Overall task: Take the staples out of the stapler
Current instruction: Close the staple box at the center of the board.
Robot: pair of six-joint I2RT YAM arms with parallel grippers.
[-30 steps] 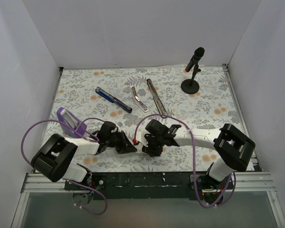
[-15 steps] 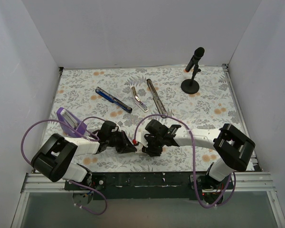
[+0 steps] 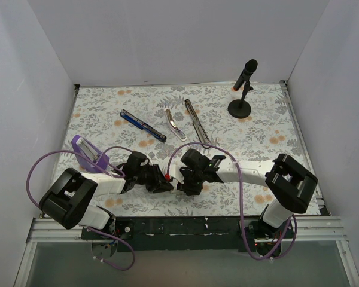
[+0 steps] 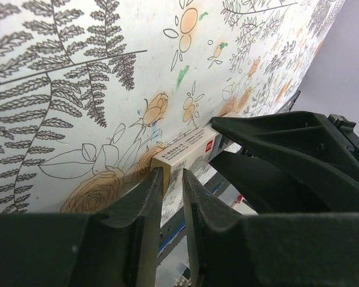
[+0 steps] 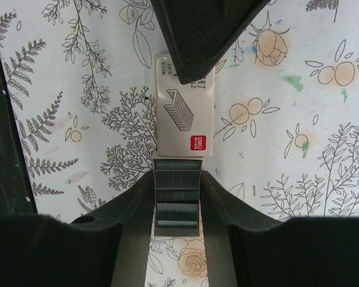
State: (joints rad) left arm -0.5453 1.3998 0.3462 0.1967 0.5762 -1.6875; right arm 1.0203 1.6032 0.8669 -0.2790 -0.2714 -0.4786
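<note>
The stapler (image 3: 197, 122) lies as slim bars at the back middle, with its blue-and-black arm (image 3: 142, 126) and a silver piece (image 3: 175, 124) to the left; neither gripper is near it. Both grippers meet near the front over a small white staple box (image 3: 172, 174). My right gripper (image 5: 176, 178) is shut on a tray of grey staples (image 5: 177, 197) drawn out of the box (image 5: 182, 119). My left gripper (image 4: 172, 174) has its fingers a narrow gap apart on either side of the box's (image 4: 185, 148) far end. In the top view the left gripper (image 3: 161, 181) faces the right gripper (image 3: 185, 179).
A purple block (image 3: 87, 154) sits at the left by the left arm. A black microphone on a round stand (image 3: 242, 89) is at the back right. White walls enclose the flowered table (image 3: 107, 107) on three sides.
The left gripper's fingers have parted slightly at the box's end. The right gripper has edged a little to the left with the staples in it. The stapler parts have not moved.
</note>
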